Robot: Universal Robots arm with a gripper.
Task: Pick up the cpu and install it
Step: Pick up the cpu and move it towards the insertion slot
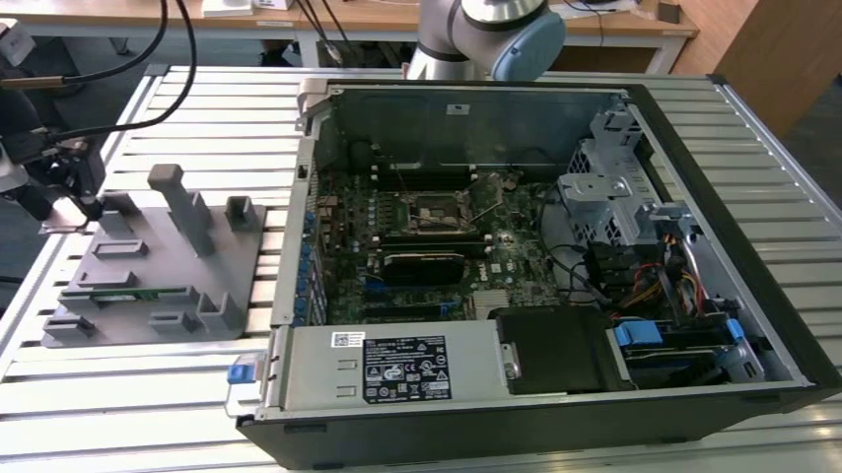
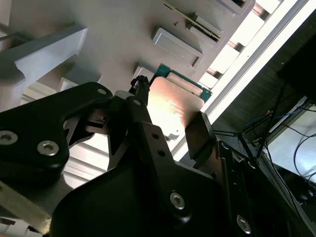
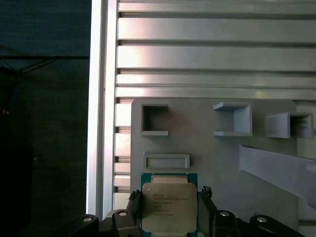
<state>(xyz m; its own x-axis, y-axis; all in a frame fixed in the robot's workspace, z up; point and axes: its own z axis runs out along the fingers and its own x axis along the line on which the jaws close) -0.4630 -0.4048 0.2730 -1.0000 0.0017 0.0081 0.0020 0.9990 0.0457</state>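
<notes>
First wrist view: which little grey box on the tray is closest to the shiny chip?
The flat rectangular frame, right next to the cpu gripped by the end effector. The other pockets are deeper, squarer and farther away.

The cpu (image 3: 165, 210) is showing a satin metal lid; the claw (image 3: 169, 200) is looking matt black; the ribbed metal desk (image 3: 212, 54) is gleaming.
</notes>
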